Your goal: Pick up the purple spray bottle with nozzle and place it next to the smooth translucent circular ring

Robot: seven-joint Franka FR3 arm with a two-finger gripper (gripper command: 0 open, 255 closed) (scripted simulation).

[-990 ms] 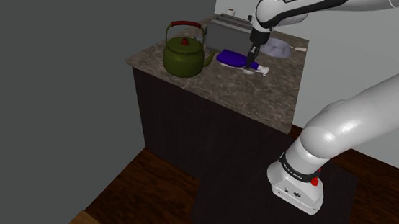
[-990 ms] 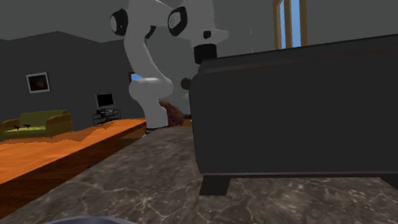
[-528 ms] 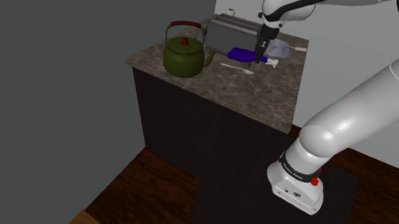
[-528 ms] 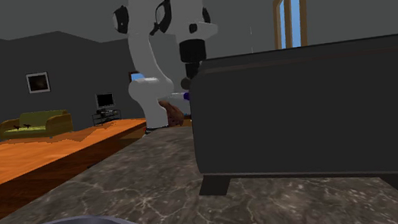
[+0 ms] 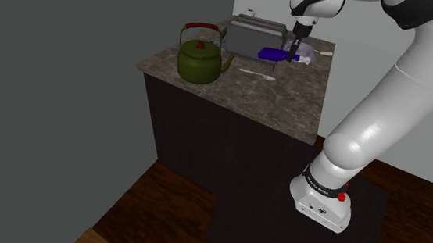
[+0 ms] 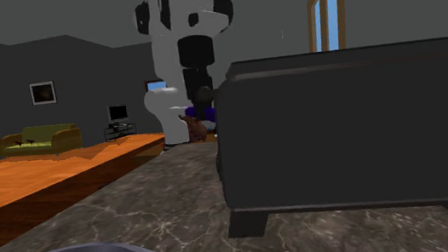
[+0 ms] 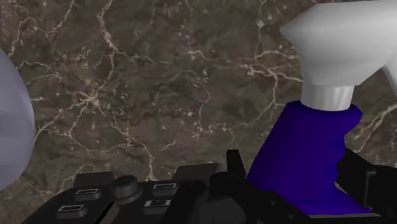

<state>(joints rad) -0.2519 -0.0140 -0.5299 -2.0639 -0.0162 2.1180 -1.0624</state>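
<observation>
wrist view: pincer pinching the purple spray bottle; its white nozzle head is cut off at the edge.
shoulder view: bottle about level over the tabletop, just beside the pale ring, body pointing to that view's left, nozzle end showing to the right of the pincer.

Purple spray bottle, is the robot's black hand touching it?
Touching. In the wrist view the gripper has its two black fingers pressed against both sides of the purple spray bottle, clasping it.
</observation>
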